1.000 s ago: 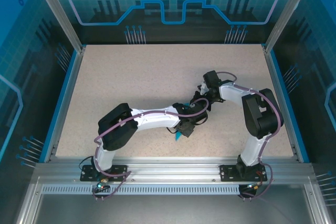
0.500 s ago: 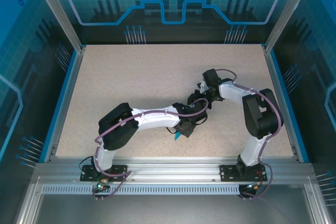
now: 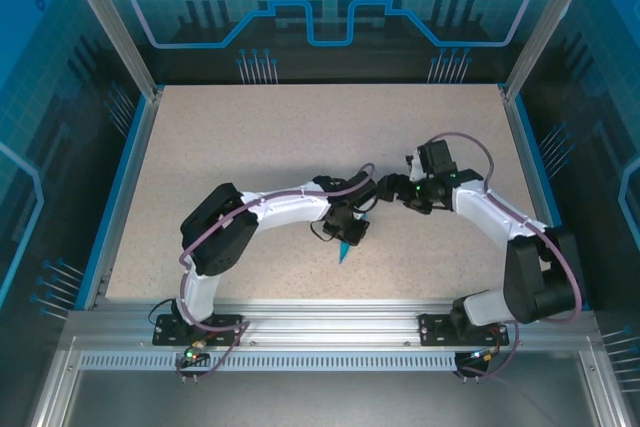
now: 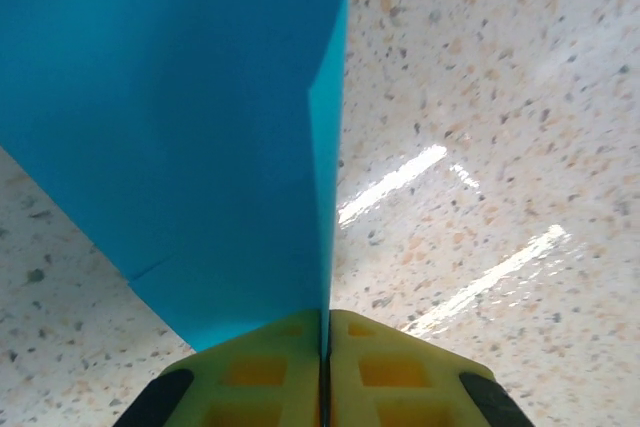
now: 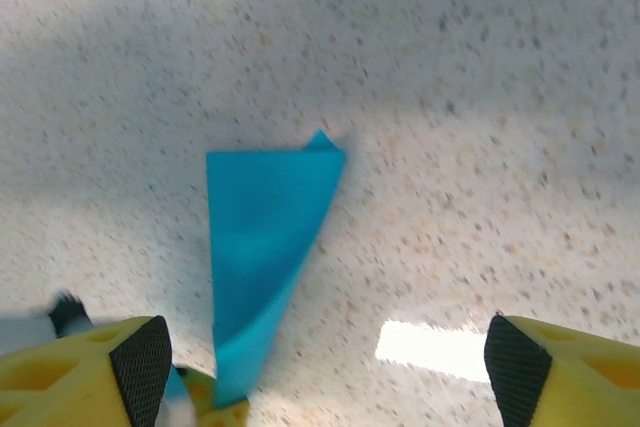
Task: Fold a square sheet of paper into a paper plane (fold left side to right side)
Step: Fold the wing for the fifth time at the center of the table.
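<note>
Left gripper clamped on the paper plane, right gripper apart and off it.

Left gripper (image 4: 325, 352): yellow fingers (image 4: 260, 377) pressed together on the edge of the teal paper plane (image 4: 200, 127), no gap between them beyond the sheet itself. In the left wrist view the paper runs up and away from the fingers, with a folded layer edge down the middle. Top view: left gripper (image 3: 347, 234) is mid worktop (image 3: 250, 147), and a pointed teal tip of the plane (image 3: 343, 253) sticks out from under it toward the near edge. Right gripper (image 3: 390, 190) sits just right of the left wrist, not touching the paper. Right wrist view: right gripper (image 5: 328, 362) wide open, one finger at each bottom corner; the plane (image 5: 265, 237) shows as a tapered folded strip against the speckled worktop, its narrow end down between the fingers, touching neither.
</note>
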### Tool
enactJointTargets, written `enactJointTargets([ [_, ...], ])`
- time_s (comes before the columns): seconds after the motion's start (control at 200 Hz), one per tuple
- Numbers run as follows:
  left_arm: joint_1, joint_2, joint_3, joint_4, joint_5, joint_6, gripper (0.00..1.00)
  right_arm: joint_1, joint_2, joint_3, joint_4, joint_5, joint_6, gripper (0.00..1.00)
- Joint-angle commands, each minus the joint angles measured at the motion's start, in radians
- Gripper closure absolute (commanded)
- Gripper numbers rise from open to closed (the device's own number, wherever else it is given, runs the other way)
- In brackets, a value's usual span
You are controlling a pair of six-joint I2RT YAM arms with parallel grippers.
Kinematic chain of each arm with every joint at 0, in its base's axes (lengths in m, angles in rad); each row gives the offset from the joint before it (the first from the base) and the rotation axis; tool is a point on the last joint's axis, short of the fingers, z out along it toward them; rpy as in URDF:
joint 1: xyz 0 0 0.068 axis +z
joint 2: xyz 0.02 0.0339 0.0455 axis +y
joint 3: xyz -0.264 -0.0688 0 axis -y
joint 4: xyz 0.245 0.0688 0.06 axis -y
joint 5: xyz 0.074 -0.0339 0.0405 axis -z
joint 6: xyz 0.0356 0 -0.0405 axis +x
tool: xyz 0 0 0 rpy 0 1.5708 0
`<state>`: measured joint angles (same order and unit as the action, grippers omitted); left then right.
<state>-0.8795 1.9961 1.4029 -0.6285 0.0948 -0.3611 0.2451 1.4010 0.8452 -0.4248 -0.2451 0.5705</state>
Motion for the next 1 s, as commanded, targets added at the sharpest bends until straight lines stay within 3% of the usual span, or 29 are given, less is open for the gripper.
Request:
enactJointTargets([
  [0.0,0.046,-0.025,-0.023,0.051,0.157,-0.048,0.90,-0.008,-0.051,-0.073,0.046,0.003,-0.035,0.14],
  [0.185,0.123,-0.004,-0.052,0.160,0.345,-0.129,0.90,-0.003,-0.090,-0.177,0.155,-0.062,-0.012,0.15],
  [0.675,0.193,0.016,-0.154,0.395,0.516,-0.257,0.91,0.023,-0.070,-0.377,0.555,-0.224,0.191,0.31],
  [0.995,0.219,0.030,-0.238,0.559,0.584,-0.335,0.92,0.038,0.021,-0.413,0.744,-0.222,0.301,0.41],
])
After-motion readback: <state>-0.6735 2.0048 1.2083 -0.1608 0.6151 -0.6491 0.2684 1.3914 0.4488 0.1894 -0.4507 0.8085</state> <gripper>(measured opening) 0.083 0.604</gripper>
